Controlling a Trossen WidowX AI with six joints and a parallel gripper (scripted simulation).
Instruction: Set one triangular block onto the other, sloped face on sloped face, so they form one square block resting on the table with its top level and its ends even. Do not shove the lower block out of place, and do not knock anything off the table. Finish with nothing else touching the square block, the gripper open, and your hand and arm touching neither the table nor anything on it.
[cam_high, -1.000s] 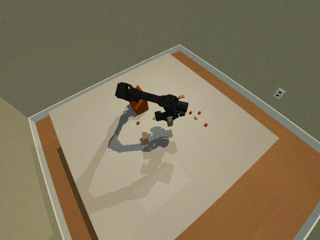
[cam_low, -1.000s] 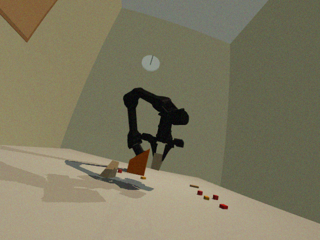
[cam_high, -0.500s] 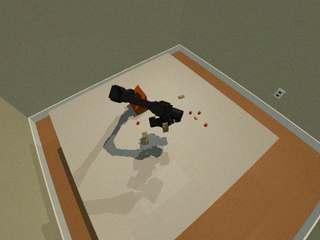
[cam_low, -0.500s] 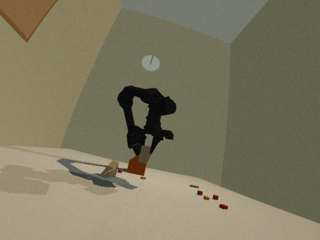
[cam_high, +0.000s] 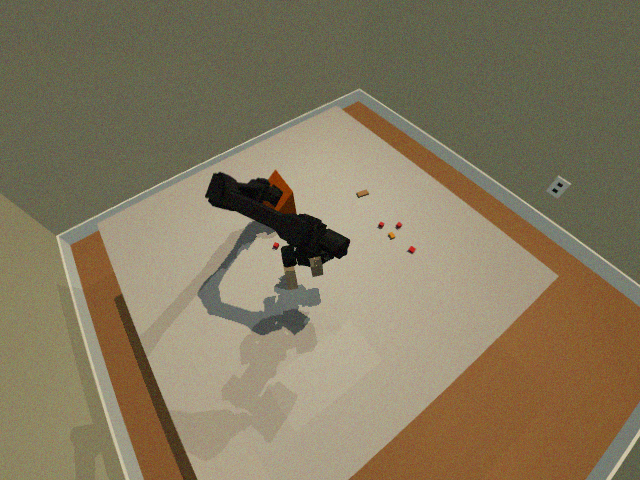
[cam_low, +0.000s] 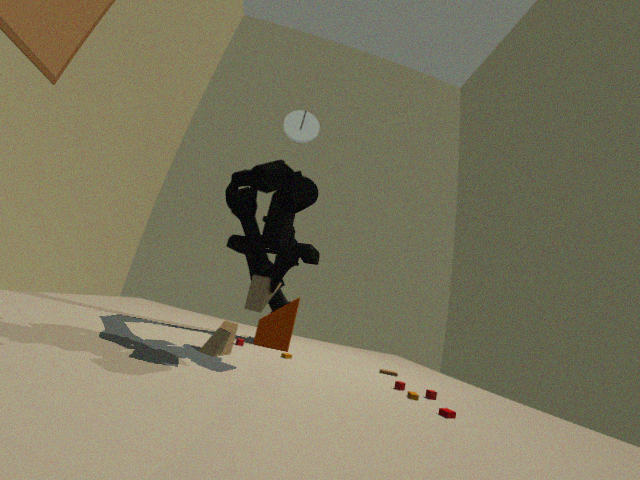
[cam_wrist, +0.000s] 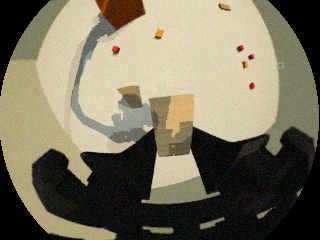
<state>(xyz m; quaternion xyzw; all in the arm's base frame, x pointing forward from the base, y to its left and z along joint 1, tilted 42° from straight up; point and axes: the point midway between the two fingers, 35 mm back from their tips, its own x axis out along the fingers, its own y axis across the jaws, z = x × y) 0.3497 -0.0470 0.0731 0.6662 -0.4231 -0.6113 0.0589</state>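
One tan triangular block (cam_high: 316, 267) (cam_low: 257, 294) (cam_wrist: 172, 122) is held up in the air, clear of the table. My gripper (cam_low: 266, 284) (cam_wrist: 171, 128) is shut on it, with a finger at either side in the wrist view. The other tan triangular block (cam_high: 292, 279) (cam_low: 221, 339) (cam_wrist: 131, 96) rests on the table, partly in the arm's shadow. In the wrist view it lies up and left of the held block, with a gap between them in that view. The exact tilt of the held block's sloped face is hard to tell.
A large orange angular block (cam_high: 282, 192) (cam_low: 277, 328) (cam_wrist: 122, 12) stands near the arm's base. A red cube (cam_high: 275, 245) (cam_low: 239, 342) (cam_wrist: 115, 49) and an orange piece (cam_low: 286, 355) (cam_wrist: 159, 33) lie nearby. Several small cubes and a flat tan piece (cam_high: 362, 193) (cam_low: 388, 372) (cam_wrist: 224, 7) lie farther right.
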